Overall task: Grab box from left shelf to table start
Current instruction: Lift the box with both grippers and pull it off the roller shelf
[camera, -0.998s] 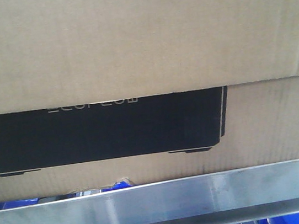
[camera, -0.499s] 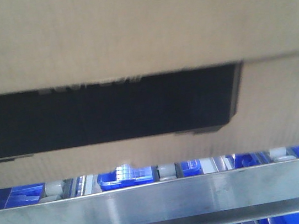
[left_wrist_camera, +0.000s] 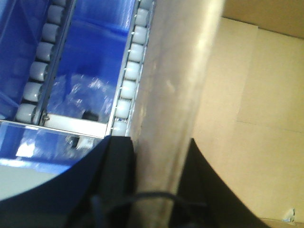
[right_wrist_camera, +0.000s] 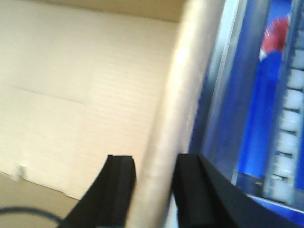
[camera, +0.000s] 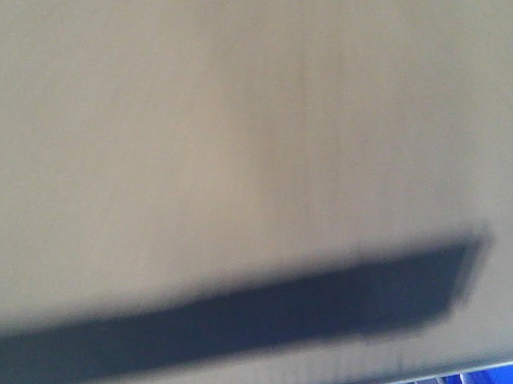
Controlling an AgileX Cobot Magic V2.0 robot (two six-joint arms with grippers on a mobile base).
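The front view is heavily smeared: the box is a soft tan field, and its black rectangle is a dark band without sharp edges. Both wrist views are soft too. In the right wrist view the cardboard looks bright, nearly washed out. In the left wrist view the blue plastic carries white glare.

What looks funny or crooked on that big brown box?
The box looks a little crooked: its black patch slants, higher on the right. That view is blurry too. No tear or spill shows. The left gripper and right gripper each pinch a box wall.
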